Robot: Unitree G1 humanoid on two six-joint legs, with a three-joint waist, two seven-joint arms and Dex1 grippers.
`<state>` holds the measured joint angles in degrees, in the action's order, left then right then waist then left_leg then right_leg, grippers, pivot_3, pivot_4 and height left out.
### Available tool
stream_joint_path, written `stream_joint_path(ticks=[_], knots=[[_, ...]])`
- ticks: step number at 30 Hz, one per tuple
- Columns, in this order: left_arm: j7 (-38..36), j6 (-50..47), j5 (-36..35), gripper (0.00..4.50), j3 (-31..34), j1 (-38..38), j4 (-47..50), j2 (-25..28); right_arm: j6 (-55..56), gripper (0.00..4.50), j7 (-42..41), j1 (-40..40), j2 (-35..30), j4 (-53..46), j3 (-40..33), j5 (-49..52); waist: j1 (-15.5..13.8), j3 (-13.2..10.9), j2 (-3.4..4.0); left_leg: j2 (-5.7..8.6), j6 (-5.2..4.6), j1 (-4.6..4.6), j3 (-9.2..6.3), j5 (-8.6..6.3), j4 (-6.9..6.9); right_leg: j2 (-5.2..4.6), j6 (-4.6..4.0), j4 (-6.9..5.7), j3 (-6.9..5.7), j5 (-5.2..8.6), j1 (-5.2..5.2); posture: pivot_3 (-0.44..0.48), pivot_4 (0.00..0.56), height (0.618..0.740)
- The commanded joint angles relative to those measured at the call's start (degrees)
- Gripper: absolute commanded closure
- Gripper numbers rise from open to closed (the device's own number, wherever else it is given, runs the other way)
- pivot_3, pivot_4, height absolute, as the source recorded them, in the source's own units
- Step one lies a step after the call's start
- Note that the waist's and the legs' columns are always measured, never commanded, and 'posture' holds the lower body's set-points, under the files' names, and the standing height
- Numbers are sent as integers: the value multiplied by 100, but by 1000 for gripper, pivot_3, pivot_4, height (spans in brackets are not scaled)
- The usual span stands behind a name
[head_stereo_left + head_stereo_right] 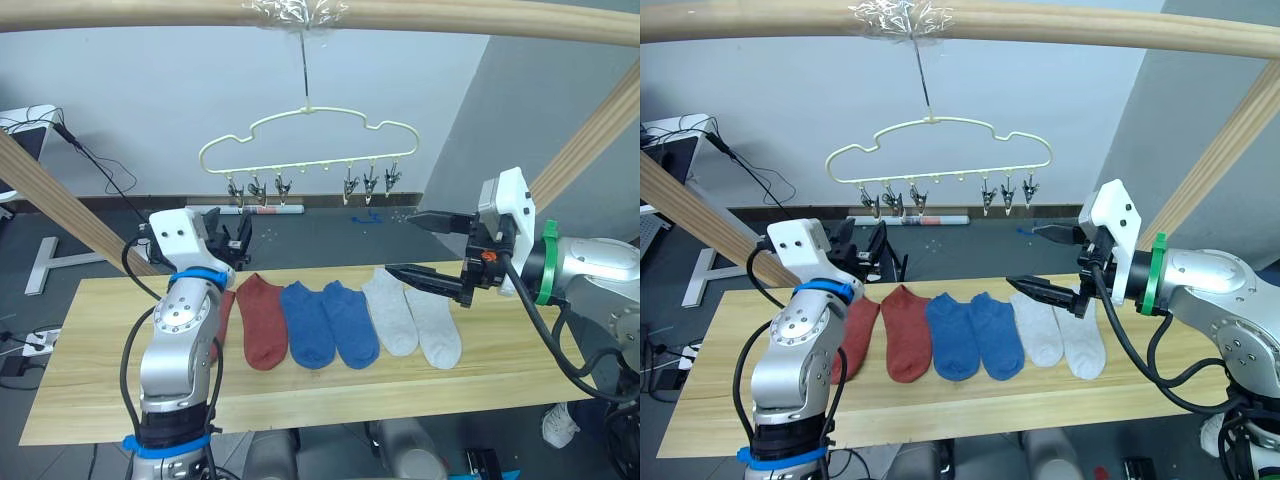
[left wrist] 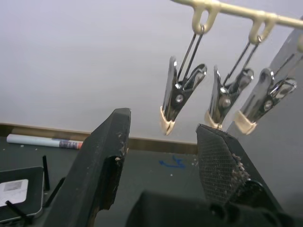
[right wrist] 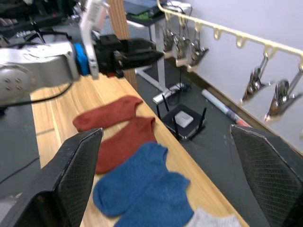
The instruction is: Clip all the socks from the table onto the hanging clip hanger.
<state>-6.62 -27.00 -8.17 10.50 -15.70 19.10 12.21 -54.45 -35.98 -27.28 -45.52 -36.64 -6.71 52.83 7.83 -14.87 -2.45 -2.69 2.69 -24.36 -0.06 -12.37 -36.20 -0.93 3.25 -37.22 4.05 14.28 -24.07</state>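
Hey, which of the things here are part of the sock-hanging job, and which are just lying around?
Job:
- rust-red fabric socks, blue socks, light grey socks
- cream plastic clip hanger with metal clips
- light wooden table

Lying about:
- black router box on the floor
- white tube by the wall

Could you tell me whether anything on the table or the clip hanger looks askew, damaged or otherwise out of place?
Nothing stands out. Six socks lie flat in a tidy row on the table, paired red, blue and grey. The clip hanger hangs level with its clips empty. Both the left gripper and right gripper are open and empty.
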Motion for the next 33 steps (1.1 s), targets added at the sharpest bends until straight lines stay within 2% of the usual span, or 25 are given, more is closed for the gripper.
stream_joint_path(ticks=[1, 18, 31, 33], knots=[[31, 177, -25, 1994, 11, -211, -74, 1, 7, 0, 76, -30, -35, -196, -113, 118, -2, -1, 1, 0, 0, 0, 1, 0, 0, 0, 0, 1, 1, 0, 0, -226, 303, 740], [255, 82, -157, 1994, 113, -840, -124, -35, 13, 0, 354, 169, -6, -330, -79, 275, 6, -64, -1, 0, 0, -2, -1, 0, 1, -1, 1, -1, -1, 0, -1, -231, 311, 740], [264, 137, -117, 1994, 108, -992, -351, -40, 23, 0, 483, 340, -32, -425, -116, 340, 6, -106, 0, 0, 0, -12, -3, 0, 1, -2, 2, 4, -4, 0, -7, -247, 314, 740], [264, 164, -110, 2345, 101, -1019, -401, -46, 31, 0, 492, 373, -47, -438, -128, 341, 7, -106, 0, 0, 0, -12, -3, 0, 1, -2, 2, 3, -4, 0, -7, -252, 316, 740]])
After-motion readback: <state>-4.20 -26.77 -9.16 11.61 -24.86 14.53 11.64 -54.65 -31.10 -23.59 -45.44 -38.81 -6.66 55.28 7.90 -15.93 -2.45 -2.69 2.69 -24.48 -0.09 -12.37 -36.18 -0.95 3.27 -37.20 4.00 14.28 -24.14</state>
